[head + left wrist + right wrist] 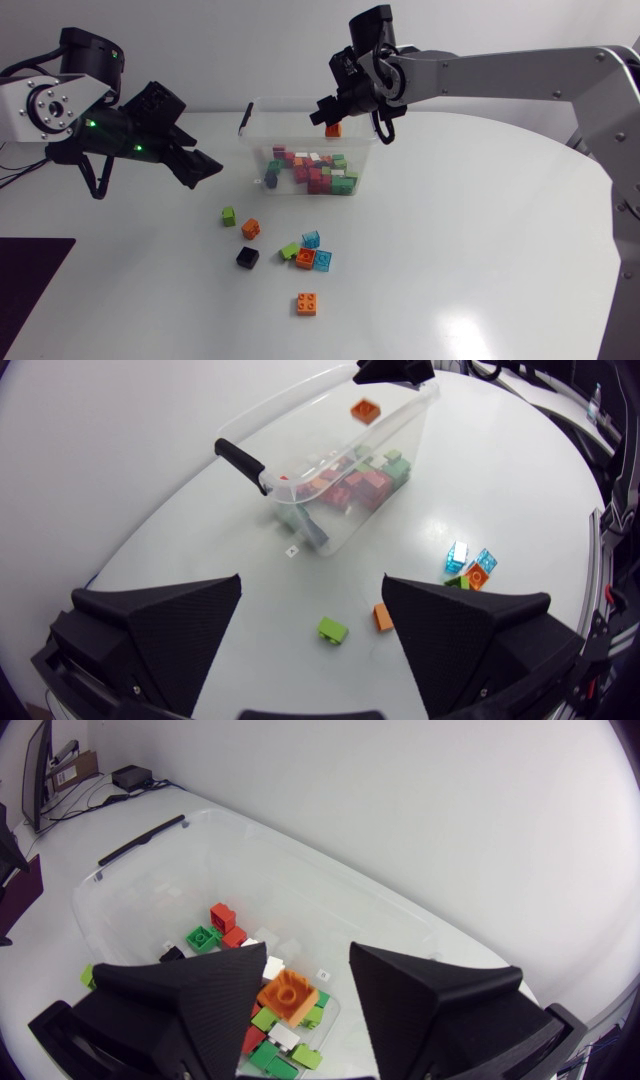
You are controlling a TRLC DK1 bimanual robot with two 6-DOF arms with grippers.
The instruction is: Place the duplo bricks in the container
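A clear plastic container (262,128) with a black handle holds several red, green and white duplo bricks (312,172). My right gripper (330,110) hangs over its opening with the fingers open. An orange brick (333,130) is just below them, in the air, touching neither finger in the right wrist view (288,997). My left gripper (205,167) is open and holds nothing, above the table left of the container. Ahead of it in the left wrist view lie a green brick (333,629) and an orange brick (382,617).
Loose bricks lie in front of the container: a green one (229,216), an orange one (250,228), a black one (247,258), a cluster of blue, green and orange (312,252), and another orange one (307,303).
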